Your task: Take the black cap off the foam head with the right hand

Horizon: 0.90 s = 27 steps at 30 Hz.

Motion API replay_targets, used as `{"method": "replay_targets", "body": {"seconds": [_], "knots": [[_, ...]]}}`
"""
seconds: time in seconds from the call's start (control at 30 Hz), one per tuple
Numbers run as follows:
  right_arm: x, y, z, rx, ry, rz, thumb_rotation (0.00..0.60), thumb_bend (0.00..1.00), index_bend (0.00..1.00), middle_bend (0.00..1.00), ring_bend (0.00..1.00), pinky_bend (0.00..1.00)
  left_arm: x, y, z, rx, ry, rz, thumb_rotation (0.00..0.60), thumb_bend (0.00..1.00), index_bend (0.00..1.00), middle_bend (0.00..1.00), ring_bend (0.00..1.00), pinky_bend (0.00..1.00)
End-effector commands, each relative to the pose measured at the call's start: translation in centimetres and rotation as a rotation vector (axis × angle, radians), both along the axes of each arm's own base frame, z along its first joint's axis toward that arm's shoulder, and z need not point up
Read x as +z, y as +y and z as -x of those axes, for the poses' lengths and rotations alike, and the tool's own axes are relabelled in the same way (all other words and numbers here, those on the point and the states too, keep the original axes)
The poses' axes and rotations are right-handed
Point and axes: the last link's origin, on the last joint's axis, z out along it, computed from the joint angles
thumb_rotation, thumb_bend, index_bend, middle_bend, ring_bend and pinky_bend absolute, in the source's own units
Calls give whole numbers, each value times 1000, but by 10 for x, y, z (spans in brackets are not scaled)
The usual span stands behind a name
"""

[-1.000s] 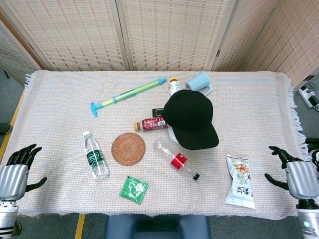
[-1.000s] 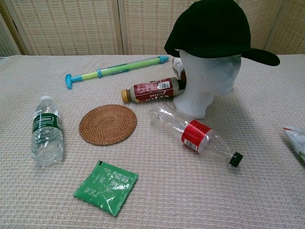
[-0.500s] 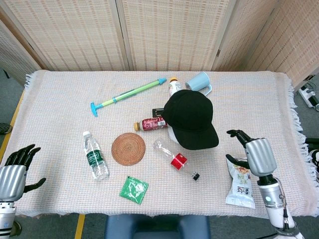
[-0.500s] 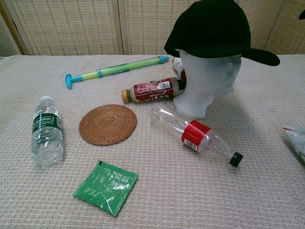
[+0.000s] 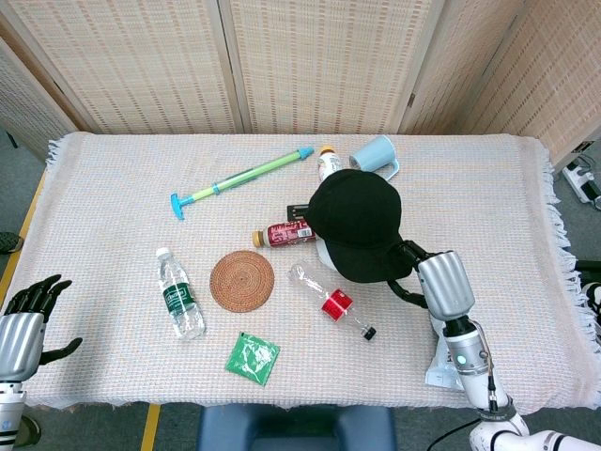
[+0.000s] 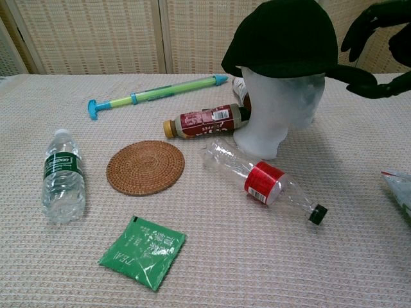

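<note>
Our right hand (image 5: 439, 282) is closing its fingers on the brim of the cap (image 5: 359, 224), which sits beside it on the foam head (image 6: 277, 109). We judge the cap light and soft, the brim stiffer; pinch there.

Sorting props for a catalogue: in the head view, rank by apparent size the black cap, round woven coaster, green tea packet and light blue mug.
1. Black cap, clearly largest.
2. Round woven coaster.
3. Green tea packet and light blue mug look alike; the mug lies farther away, so no ranking.
</note>
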Motion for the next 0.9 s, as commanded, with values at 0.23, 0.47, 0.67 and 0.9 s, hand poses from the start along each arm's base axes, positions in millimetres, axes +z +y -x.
{"method": "replay_targets", "body": {"seconds": [0.23, 0.47, 0.67, 0.9], "knots": [[-15, -8, -2, 25, -27, 34, 600, 328, 560, 516, 867, 1000, 0, 1, 3, 10, -5, 7, 600, 88, 215, 167, 170, 206], [-18, -12, -5, 52, -69, 81, 600, 481, 715, 609, 906, 1000, 0, 1, 5, 15, -11, 9, 600, 88, 218, 167, 170, 206], [-12, -16, -7, 61, -97, 129, 600, 557, 771, 645, 927, 1000, 0, 1, 6, 18, -15, 13, 600, 89, 218, 167, 170, 206], [0, -25, -8, 46, -106, 194, 600, 593, 798, 666, 933, 1000, -2, 3, 6, 16, -17, 17, 600, 87, 217, 167, 170, 206]]}}
